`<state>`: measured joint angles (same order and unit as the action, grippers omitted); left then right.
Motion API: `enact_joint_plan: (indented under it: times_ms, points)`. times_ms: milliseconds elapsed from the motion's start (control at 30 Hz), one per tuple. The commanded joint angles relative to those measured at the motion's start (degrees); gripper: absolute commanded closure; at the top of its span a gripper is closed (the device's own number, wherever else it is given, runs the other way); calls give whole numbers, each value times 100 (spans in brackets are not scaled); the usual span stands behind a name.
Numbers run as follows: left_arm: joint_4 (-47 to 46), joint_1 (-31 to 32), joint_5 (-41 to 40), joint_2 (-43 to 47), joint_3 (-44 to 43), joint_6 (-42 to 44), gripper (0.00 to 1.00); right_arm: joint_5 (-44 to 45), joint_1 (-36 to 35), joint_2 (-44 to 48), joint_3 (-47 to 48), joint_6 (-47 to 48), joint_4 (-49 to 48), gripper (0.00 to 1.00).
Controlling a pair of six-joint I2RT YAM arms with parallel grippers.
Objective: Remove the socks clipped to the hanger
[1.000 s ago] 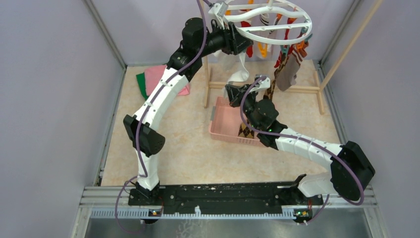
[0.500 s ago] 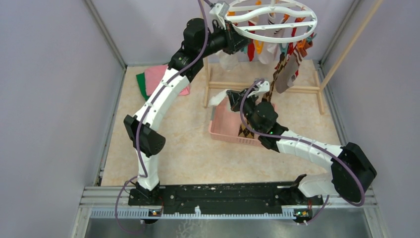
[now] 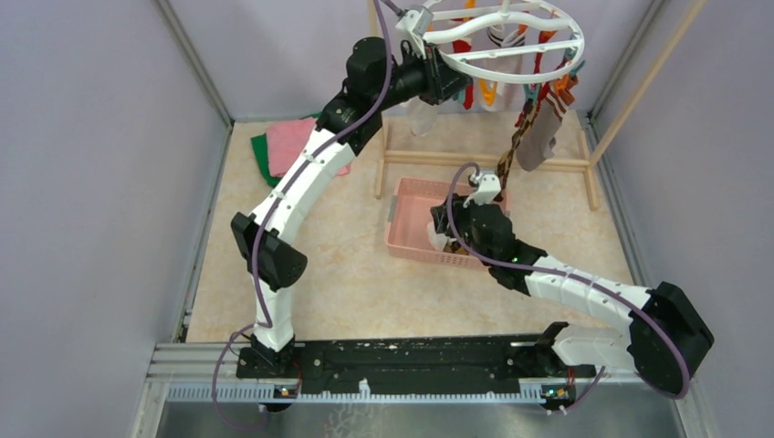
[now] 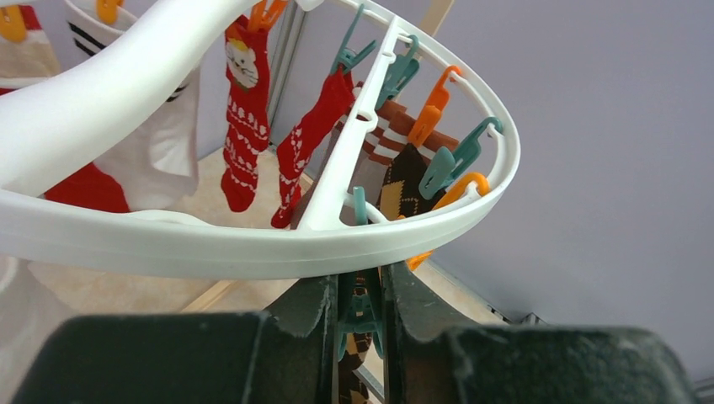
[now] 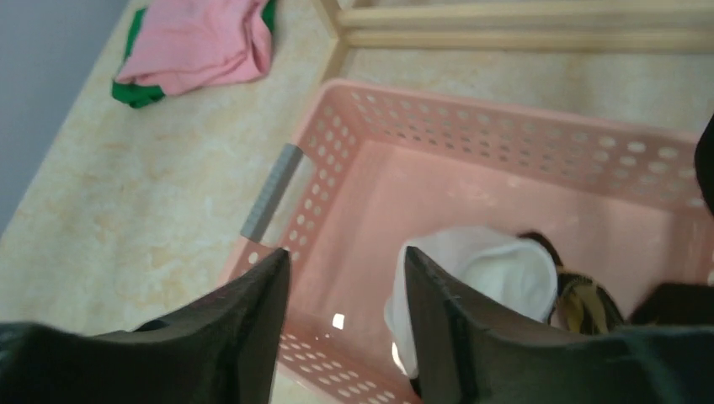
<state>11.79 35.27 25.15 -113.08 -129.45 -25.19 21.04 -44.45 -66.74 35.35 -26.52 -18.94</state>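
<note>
The hanger (image 3: 511, 75) is a white ring hung high at the back; in the left wrist view its rim (image 4: 253, 248) crosses just above my fingers. Socks hang from its clips: red patterned ones (image 4: 240, 126), a brown argyle one (image 3: 511, 151) and a grey one (image 3: 540, 137). My left gripper (image 3: 454, 88) (image 4: 360, 282) is shut on a teal clip (image 4: 360, 320) under the rim, with argyle fabric showing below. My right gripper (image 3: 444, 239) (image 5: 345, 257) is open over the pink basket (image 5: 471, 143). A white sock (image 5: 497, 265) lies loose in it beside an argyle sock (image 5: 589, 303).
The pink basket (image 3: 411, 219) sits mid-table in front of the light wooden rack (image 3: 475, 162). Folded pink and green cloths (image 3: 287, 141) (image 5: 198, 42) lie at the back left. Grey walls close in on both sides.
My right gripper dropped lower over the basket, opened and let go of the white sock. My left gripper shifted right under the ring and closed on the teal clip.
</note>
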Motion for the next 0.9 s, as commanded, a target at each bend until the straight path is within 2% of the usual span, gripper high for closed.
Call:
enact_joint_plan:
  times_ms: [0, 100, 133, 167, 267, 300, 333, 400, 433, 467, 600, 767, 867]
  points:
    - [40, 116, -18, 324, 70, 32, 93, 237, 40, 200, 232, -52, 976, 42]
    - [100, 160, -26, 397, 136, 40, 86, 369, 39, 374, 305, -63, 1427, 29]
    - [129, 167, -18, 414, 151, 24, 78, 396, 34, 474, 327, -15, 1484, 27]
    - [170, 170, -12, 432, 167, -3, 69, 401, 33, 553, 327, 96, 1424, 25]
    - [230, 194, 36, 521, 270, -54, 62, 332, 38, 503, 351, 626, 581, 20]
    - [234, 211, 42, 567, 316, -56, 55, 304, 39, 323, 452, 799, 203, 18]
    - [252, 223, 46, 610, 356, -68, 44, 266, 35, 67, 606, 1001, -307, 16]
    - [377, 248, 52, 683, 399, -90, 15, 192, 41, -580, 1033, 1367, -1031, 12]
    - [481, 252, 58, 735, 418, -79, 6, 165, 48, -1050, 1305, 1528, -1327, 11]
    - [598, 253, 47, 832, 465, -39, 1, 142, 54, -1385, 1591, 1685, -1612, 10]
    - [1221, 240, -82, 1433, 972, 523, 1, 307, 103, -2533, 2750, 2059, -2261, 7]
    - [1952, 122, -415, 2325, 1644, 1358, 1, 713, 141, -3403, 3530, 2619, -3141, 5]
    - [2189, 15, -767, 2886, 2124, 1706, 1, 817, 225, -3860, 4029, 2884, -3387, 10]
